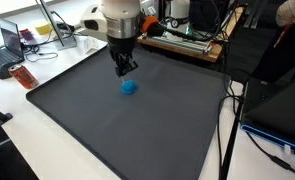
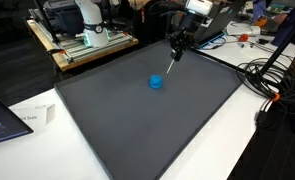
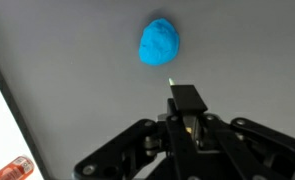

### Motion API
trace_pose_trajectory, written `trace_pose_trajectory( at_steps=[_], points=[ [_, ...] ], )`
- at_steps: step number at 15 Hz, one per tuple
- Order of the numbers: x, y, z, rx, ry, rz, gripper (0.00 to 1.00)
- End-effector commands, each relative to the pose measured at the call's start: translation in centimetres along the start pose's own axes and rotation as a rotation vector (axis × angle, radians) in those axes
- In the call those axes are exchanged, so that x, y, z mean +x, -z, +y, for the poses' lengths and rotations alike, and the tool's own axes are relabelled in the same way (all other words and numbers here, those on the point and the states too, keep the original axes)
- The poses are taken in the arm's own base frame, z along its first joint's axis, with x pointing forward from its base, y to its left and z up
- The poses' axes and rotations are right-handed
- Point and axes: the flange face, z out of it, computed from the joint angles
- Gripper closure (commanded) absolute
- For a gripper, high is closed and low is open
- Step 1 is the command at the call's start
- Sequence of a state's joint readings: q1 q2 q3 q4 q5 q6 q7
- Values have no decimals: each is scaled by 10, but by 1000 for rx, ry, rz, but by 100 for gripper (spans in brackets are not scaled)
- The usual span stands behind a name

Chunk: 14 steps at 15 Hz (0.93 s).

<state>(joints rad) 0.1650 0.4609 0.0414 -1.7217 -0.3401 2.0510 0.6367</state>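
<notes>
1. Arm [image 1: 120, 20]: white Franka unit. It came down from the top of frame in an exterior view, with the wrist pointed almost straight down over the far part of the mat. In an exterior view [image 2: 192, 12] it reached in from the far edge with the last links leaning slightly.
2. Gripper [image 1: 123, 69]: black, two-fingered, seen in both exterior views [image 2: 173, 57]. In the wrist view [image 3: 187, 97] the jaws were nearly closed with a small gap between the tips. A thin pale sliver [image 3: 171, 81] stood out just ahead of the fingertips. It was a thin stick, gripped between the fingers.
3. Blue lump [image 1: 128, 86]: rounded and soft-looking, lying on the mat just beside and below the fingertips. It appeared in both exterior views [image 2: 156, 82]. In the wrist view [image 3: 159, 43] it sat ahead of the tips and clear of them, touched by nothing.
4. Mat [image 1: 137, 130]: dark grey and rectangular, covering most of the white table [image 1: 47, 140]. It was also logged in the exterior view [image 2: 147, 130] and as the wrist view's backdrop [image 3: 67, 60].
5. Laptop [image 1: 7, 45]: open, off the mat's corner.
6. Orange-red object [image 1: 24, 76]: lay beside the mat's edge, and its end showed in the wrist view [image 3: 17, 168].
7. Cables [image 2: 269, 75]: bundled, lying beside the mat.
8. Metal frame [image 2: 87, 40]: stood beyond the mat's far edge.
</notes>
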Motion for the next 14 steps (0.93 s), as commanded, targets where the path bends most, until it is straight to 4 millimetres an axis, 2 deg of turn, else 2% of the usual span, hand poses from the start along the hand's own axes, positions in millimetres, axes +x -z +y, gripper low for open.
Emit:
trace_pose_trajectory(
  at_steps=[1,7,8,10,13,14],
  points=[
    [-22,14,34,104,43,40,97],
    [-64,21,84,243,100,93,97],
    [-40,17,63,191,87,78,87],
    [-52,18,77,211,94,83,87],
    [-58,20,81,215,96,84,87],
    [-56,18,79,227,88,75,97]
  ],
)
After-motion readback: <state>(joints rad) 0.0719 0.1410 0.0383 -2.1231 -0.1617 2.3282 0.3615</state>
